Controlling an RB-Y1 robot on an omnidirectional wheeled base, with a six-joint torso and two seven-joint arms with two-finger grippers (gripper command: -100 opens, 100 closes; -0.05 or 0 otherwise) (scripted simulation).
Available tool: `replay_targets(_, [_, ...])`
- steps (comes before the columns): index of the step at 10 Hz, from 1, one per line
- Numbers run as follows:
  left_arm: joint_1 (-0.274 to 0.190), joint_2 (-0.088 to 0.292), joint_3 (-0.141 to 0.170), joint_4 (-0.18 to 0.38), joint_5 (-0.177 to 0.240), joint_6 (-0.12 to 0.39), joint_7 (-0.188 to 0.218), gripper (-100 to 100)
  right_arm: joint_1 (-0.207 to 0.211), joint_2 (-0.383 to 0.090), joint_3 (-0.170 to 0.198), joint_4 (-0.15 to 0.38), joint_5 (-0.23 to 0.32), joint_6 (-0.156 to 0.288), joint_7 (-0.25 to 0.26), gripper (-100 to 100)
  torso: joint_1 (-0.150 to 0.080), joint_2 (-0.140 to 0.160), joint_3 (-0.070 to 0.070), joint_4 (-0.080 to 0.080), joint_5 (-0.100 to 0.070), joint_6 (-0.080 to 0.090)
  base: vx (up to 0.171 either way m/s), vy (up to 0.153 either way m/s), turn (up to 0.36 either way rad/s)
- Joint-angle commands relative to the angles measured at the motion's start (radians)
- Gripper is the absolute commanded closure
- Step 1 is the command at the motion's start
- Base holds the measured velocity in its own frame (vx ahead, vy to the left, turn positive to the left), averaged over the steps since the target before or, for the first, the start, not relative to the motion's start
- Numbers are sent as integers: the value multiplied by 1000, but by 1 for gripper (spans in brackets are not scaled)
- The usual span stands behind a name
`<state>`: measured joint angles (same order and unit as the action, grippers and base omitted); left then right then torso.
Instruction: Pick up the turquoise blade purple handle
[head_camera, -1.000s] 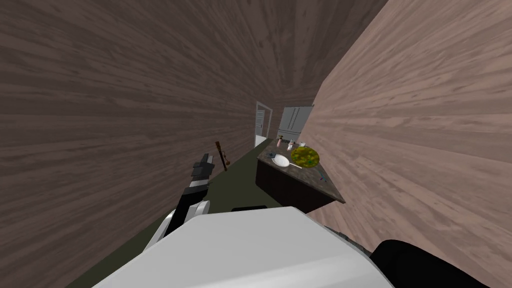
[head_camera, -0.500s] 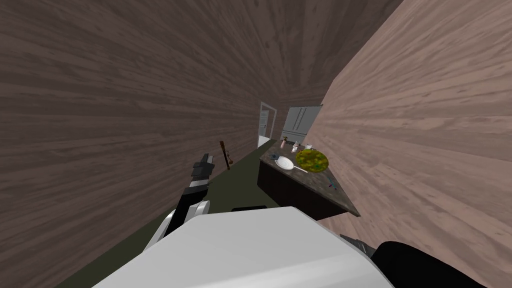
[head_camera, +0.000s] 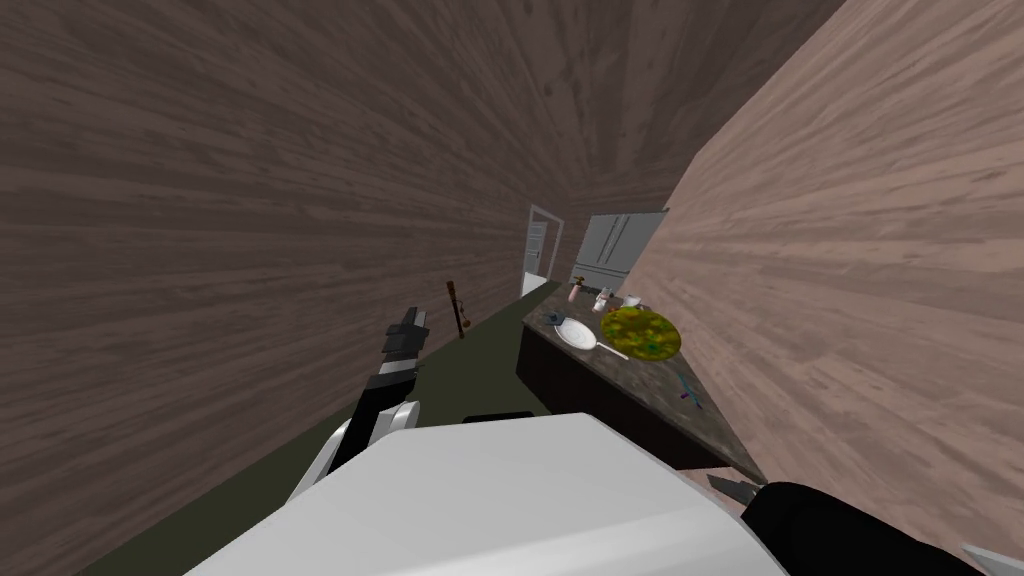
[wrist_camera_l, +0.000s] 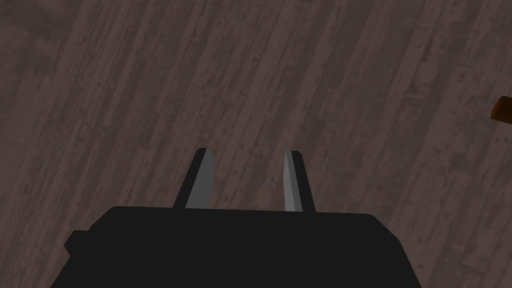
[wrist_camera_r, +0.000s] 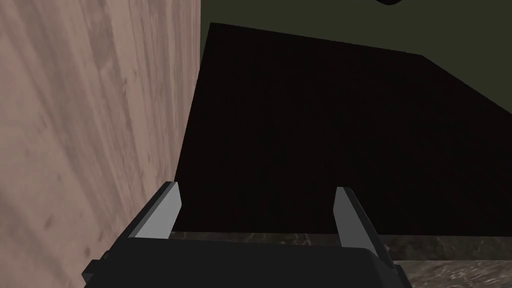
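Ahead on my right, a dark-fronted counter with a mottled stone top runs along the light wood wall. The knife, a small turquoise and purple sliver, lies flat on the top close to the wall. It is on the near side of the dish and apart from it. It is too small to tell which end is the blade.

The dish is round and mottled green and yellow; I cannot tell what is in it. Just beside it, toward the counter's floor-side edge, sits a white pan with its handle pointing toward the light wall. Two bottles and a white cup stand at the far end.

The right gripper is spread wide with nothing between its fingers, just above the counter's near edge and beside the wall. The left gripper is raised toward the darker wall, fingers parted and holding nothing.
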<state>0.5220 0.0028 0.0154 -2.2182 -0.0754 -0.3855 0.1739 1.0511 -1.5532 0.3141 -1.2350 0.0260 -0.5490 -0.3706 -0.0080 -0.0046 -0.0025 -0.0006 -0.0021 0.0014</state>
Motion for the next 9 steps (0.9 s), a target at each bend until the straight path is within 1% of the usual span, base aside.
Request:
replay_targets(1, [0,0,0,0,0,0,0,0,-2,-43,10,16,-6,1,-3,-100,0,0,0,0,0,0,55,-107,101])
replay_targets(3, [0,0,0,0,0,0,0,0,-15,-87,23,46,-15,-7,-2,-100,-3,-2,-1,0,-1,-1,107,-141,211])
replay_targets(4, [0,0,0,0,0,0,0,0,-23,-101,28,55,-19,-11,0,-100,-4,-4,-2,-1,-1,-1,127,-191,169])
replay_targets(6, [0,0,0,0,0,0,0,0,-39,-117,33,65,-25,-16,2,-100,-9,-6,-3,-1,-2,-1,107,-224,146])
replay_targets(7, [0,0,0,0,0,0,0,0,-45,-120,34,67,-27,-18,3,-100,-8,-4,-2,-1,-2,0,75,-182,80])
replay_targets(8, [0,0,0,0,0,0,0,0,-40,-117,32,66,-26,-17,3,-100,-6,-3,-2,-1,-2,0,35,-77,24])
replay_targets(9, [0,0,0,0,0,0,0,0,-40,-118,32,66,-27,-17,4,0,0,0,0,0,-1,1,7,-16,3])
